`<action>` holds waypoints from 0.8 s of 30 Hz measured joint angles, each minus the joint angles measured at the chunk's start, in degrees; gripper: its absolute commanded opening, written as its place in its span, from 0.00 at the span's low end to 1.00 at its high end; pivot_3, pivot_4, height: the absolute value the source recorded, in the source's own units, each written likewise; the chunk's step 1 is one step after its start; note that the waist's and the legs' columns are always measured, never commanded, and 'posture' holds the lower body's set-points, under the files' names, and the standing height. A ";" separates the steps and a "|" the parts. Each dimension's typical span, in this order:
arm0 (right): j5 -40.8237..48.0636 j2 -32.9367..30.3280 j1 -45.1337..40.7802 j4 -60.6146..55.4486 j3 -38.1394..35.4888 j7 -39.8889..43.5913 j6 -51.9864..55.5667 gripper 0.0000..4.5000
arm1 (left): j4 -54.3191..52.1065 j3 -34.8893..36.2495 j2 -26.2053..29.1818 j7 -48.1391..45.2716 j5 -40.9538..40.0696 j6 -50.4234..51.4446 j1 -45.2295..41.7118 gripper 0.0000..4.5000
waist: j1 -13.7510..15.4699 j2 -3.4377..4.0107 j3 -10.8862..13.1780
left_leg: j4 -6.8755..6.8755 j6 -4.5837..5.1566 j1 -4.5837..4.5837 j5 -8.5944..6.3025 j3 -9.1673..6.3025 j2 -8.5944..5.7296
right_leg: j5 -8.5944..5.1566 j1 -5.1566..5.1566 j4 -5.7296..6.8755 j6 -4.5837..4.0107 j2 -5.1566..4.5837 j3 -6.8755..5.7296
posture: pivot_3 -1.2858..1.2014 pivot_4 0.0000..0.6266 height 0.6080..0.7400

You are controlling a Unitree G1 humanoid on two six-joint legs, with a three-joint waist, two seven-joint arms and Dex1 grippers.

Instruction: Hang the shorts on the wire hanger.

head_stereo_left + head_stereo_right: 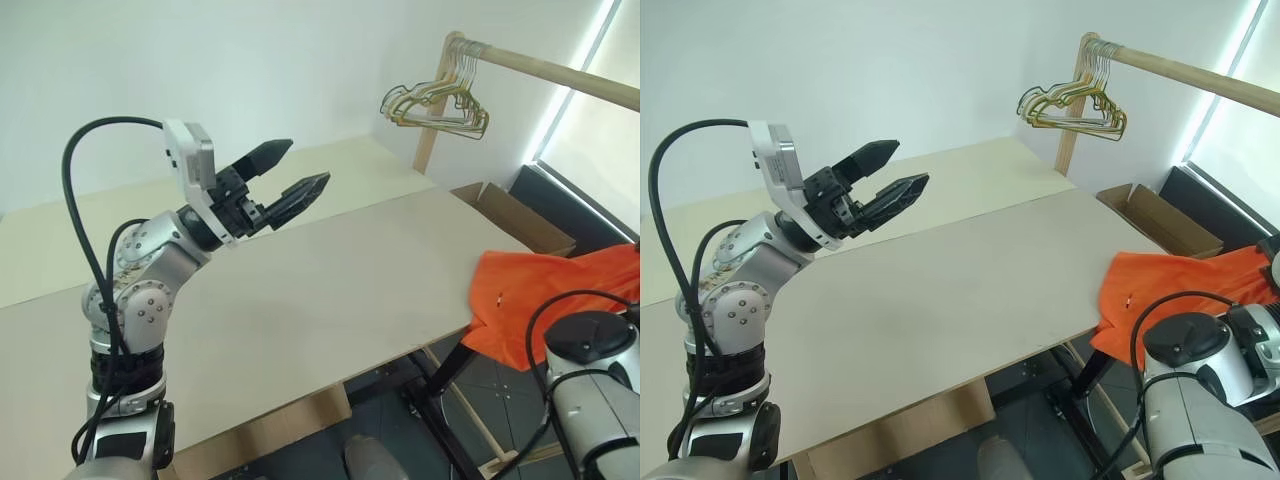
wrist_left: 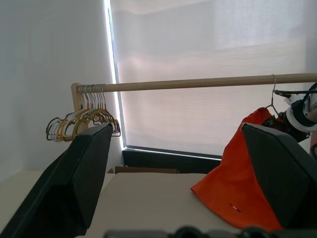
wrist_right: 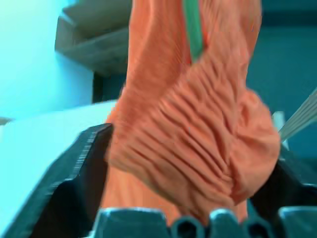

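While the left gripper (image 1: 288, 172) is held above the worktop (image 1: 330, 290) with its two black fingers spread apart and nothing between them, the shorts (image 1: 545, 300) are hanging in the air by the worktop's right edge near its front corner; in the left wrist view the orange fabric is seen rising to the wire hanger (image 2: 272, 96), whose hook is caught on the wooden rail (image 2: 198, 83); a green strip is seen against the gathered waistband in the right wrist view, though what it is cannot be told. The right gripper (image 3: 188, 148) is shown with its fingers spread wide on either side of the bunched waistband, the cloth lying between them; whether it is still pinched cannot be told. A bunch of gold and dark wire hangers (image 1: 440, 100) is hung at the rail's end by the post; an open cardboard box (image 1: 515, 215) is set beyond the worktop's far right corner, and its contents cannot be seen.
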 measured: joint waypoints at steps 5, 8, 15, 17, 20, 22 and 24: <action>-6.00 -0.66 6.90 -3.45 11.29 3.19 -7.72 1.00 | -0.09 0.08 0.56 -0.06 -0.84 0.20 0.03 1.00 | 0.00 0.00 0.00 | -0.01 0.00 0.01 0.00 0.00 -0.02 | 0.00 -0.01 0.01 0.02 -0.02 0.02 | 0.37 0.00 1.00; -9.87 -0.71 9.27 -5.91 17.25 4.13 -13.31 1.00 | -0.19 0.26 0.60 -0.43 -2.55 0.25 0.03 1.00 | -0.08 0.00 0.00 | -0.01 0.00 0.05 0.00 0.00 -0.01 | 0.00 -0.01 0.03 0.03 -0.02 0.04 | 0.37 0.00 1.00; -16.22 -0.72 10.43 -10.83 26.18 6.36 -23.68 1.00 | -0.29 0.97 2.24 -1.44 -6.62 1.04 0.03 1.00 | 0.07 0.02 0.00 | -0.03 -0.01 0.06 0.00 -0.02 -0.01 | 0.00 -0.01 0.01 0.04 -0.02 0.04 | 0.37 0.00 1.00; -17.58 -0.72 10.80 -11.59 28.41 7.07 -25.62 1.00 | -0.30 1.39 2.24 -1.36 -7.30 1.23 0.03 1.00 | 0.09 0.02 0.00 | -0.02 -0.01 0.07 0.00 -0.02 -0.01 | 0.00 -0.01 0.01 0.04 -0.02 0.05 | 0.38 0.00 1.00; -19.76 -0.78 11.34 -12.72 31.70 8.39 -28.32 1.00 | -0.43 1.98 2.29 -1.14 -9.24 1.76 0.03 1.00 | 0.12 0.02 0.00 | -0.03 -0.01 0.08 0.00 -0.02 0.00 | 0.00 -0.01 0.02 0.04 -0.02 0.04 | 0.38 0.00 1.00; -21.15 -1.01 12.13 -13.31 33.70 9.66 -30.38 1.00 | -0.55 1.99 3.02 -1.50 -10.01 2.39 0.16 1.00 | 0.12 0.02 0.00 | -0.03 -0.01 0.08 0.00 -0.02 -0.01 | 0.00 -0.01 0.02 0.04 -0.01 0.05 | 0.38 0.00 1.00; -21.80 -1.08 13.12 -14.08 35.84 11.63 -32.60 1.00 | -0.63 2.02 3.85 -1.98 -10.83 2.47 0.34 1.00 | 0.09 0.02 0.00 | -0.03 -0.01 0.09 -0.01 -0.02 -0.01 | 0.00 -0.01 0.02 0.04 -0.02 0.06 | 0.38 0.00 1.00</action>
